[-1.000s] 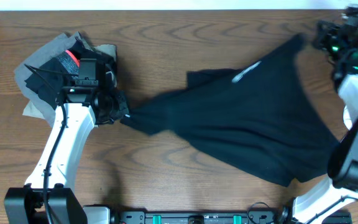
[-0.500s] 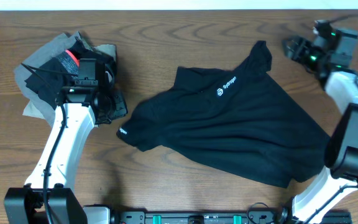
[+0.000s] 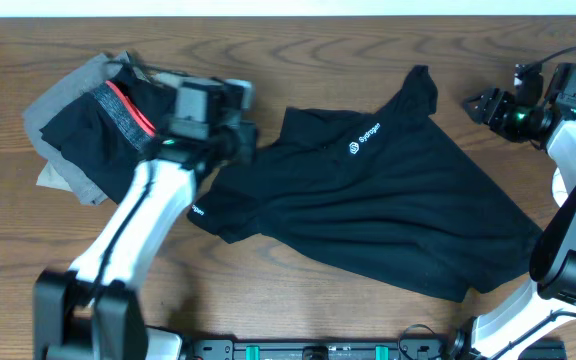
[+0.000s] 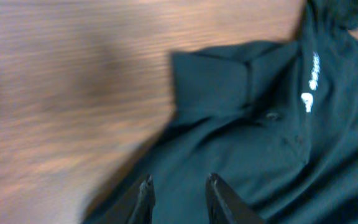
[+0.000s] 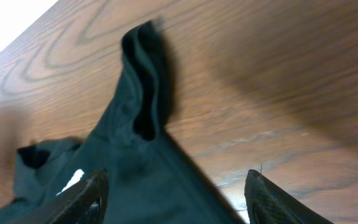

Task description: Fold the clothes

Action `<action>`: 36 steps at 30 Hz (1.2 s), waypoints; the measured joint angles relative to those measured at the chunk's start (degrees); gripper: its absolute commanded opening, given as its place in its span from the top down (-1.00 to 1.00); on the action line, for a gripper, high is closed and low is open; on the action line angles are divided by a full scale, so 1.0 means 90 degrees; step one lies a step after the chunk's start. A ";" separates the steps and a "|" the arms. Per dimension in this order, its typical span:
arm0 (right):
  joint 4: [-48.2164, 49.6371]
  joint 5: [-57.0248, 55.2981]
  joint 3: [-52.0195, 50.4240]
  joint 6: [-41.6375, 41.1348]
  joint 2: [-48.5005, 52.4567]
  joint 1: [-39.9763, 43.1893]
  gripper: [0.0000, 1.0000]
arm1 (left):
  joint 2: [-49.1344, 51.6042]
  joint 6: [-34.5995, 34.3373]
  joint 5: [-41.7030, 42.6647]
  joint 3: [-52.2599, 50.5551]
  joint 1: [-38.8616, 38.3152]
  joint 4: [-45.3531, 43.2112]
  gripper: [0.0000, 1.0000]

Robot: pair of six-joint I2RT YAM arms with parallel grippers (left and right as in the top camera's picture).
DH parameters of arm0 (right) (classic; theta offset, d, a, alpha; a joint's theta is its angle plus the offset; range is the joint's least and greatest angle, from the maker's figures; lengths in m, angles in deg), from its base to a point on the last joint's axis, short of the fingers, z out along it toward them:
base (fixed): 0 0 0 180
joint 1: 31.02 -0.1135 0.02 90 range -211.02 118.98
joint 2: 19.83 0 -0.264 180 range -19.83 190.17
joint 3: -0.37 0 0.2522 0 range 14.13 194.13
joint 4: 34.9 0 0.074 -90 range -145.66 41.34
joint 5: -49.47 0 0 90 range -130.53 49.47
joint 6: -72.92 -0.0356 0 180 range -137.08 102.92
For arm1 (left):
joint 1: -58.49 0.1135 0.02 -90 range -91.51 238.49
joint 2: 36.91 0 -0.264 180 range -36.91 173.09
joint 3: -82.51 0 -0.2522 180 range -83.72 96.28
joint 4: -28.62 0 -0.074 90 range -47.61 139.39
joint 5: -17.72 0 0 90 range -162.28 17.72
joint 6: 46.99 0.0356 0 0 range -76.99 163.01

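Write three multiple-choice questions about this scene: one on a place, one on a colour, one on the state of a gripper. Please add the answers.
1. Where on the table does the pile of clothes lie?
A. on the left arm's side of the black polo shirt
B. on top of that shirt
C. on the right arm's side

2. What colour is the chest logo on the shirt?
A. red
B. white
C. yellow

3. How is the right gripper?
A. shut on a sleeve
B. shut on the collar
C. open, holding nothing

Answers:
1 A: the overhead view shows the pile at the left end of the table.
2 B: the logo is white on black cloth.
3 C: its wrist view shows the fingers wide apart, gripping nothing.
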 measured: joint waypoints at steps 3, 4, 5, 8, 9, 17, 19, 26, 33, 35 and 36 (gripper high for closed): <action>-0.0199 0.0223 0.0000 0.0027 0.0000 -0.0032 -0.35 | 0.0789 0.0119 0.0265 0.0012 -0.0257 -0.0636 0.40; -0.0255 0.0267 0.0000 0.0029 0.0000 -0.0039 -0.35 | 0.1098 0.0138 0.0367 0.0017 -0.0299 -0.0838 0.42; -0.0328 0.0304 0.0000 0.0032 0.0000 -0.0041 -0.35 | 0.1328 0.0138 0.0457 0.0022 -0.0318 -0.0984 0.47; -0.0551 0.0386 0.0000 0.0041 0.0000 -0.0051 -0.33 | 0.2021 0.0102 0.0678 0.0058 -0.0330 -0.1226 0.79; -0.0622 0.0406 0.0000 0.0039 0.0000 -0.0051 -0.32 | 0.2198 0.0061 0.0731 0.0097 -0.0330 -0.1251 0.87; -0.0852 0.0444 0.0000 0.0056 0.0000 -0.0056 -0.24 | 0.2824 -0.0287 0.0733 0.0442 -0.0330 -0.1464 0.88; -0.0906 0.0447 0.0000 0.0056 0.0000 -0.0056 -0.24 | 0.2846 -0.0821 0.0427 0.0508 -0.0296 -0.1438 0.88; -0.1103 0.0408 0.0000 0.0058 0.0000 -0.0056 -0.25 | 0.2776 -0.2929 -0.0877 0.0770 0.0396 -0.0704 0.88; -0.2244 -0.0578 0.0002 -0.0005 0.0000 -0.0209 -0.20 | 0.2705 -0.3789 -0.1523 0.0843 0.1314 -0.0199 0.88; -0.2713 -0.1083 -0.0002 -0.0151 0.0000 -0.0328 -0.23 | 0.2698 -0.3908 -0.1576 0.0852 0.1365 -0.0138 0.88; -0.2990 -0.1435 -0.0005 -0.0279 0.0000 -0.0410 -0.24 | 0.2698 -0.3937 -0.1593 0.0855 0.1362 -0.0129 0.88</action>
